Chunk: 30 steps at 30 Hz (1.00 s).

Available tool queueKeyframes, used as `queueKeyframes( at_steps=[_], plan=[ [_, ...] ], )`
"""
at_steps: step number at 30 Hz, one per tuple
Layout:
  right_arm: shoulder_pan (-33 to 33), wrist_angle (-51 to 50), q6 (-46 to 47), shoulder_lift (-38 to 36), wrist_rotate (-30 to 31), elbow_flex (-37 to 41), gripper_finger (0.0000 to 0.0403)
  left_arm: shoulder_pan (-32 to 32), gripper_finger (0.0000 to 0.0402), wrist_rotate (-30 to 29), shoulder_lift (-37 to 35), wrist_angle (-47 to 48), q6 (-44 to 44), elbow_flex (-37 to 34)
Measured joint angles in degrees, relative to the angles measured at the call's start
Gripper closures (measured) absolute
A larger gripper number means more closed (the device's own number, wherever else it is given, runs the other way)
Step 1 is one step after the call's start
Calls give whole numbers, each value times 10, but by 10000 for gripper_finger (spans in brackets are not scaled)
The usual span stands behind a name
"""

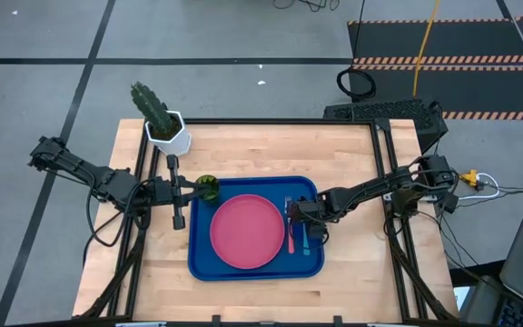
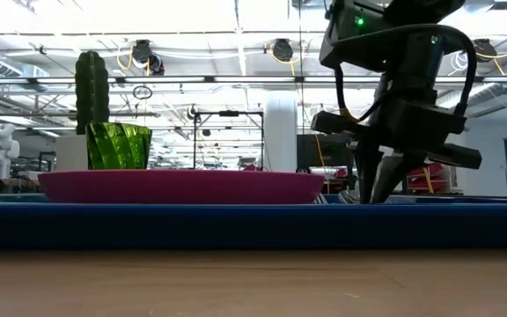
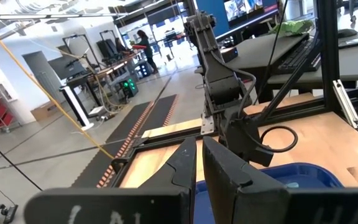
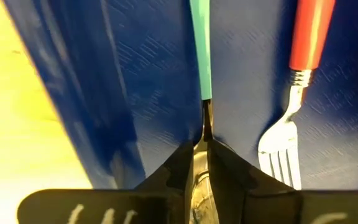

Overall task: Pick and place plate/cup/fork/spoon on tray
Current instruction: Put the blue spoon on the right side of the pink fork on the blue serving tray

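Two items sit closest to my right wrist camera: the spoon (image 4: 200, 43), its metal end pinched between the right gripper (image 4: 199, 180) jaws, and the fork (image 4: 294, 93) lying just beside it on the blue floor of the tray (image 4: 148, 87). I judge this is the spoon's release, so I would part the jaws only slightly and lift straight up, keeping the handle parallel to the fork and clear of its tines. Farther in, the plate (image 1: 246, 232) rests flat in the tray's middle. Beyond it, at the tray's far left corner, the left gripper (image 1: 198, 189) is shut high above the cup, which sits on the tray. Farthest back, on the wooden surface (image 1: 352, 154), stands a cactus pot (image 1: 168, 134).
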<state>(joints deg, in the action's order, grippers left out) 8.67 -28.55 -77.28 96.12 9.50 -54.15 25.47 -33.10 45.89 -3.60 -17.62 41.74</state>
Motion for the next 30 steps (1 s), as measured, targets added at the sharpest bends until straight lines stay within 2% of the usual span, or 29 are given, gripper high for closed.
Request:
queueKeyframes(
  at_steps=[30],
  plan=[
    [1,5,45,0,13,1,362,0,369,0,0,3,1,0]
  ],
)
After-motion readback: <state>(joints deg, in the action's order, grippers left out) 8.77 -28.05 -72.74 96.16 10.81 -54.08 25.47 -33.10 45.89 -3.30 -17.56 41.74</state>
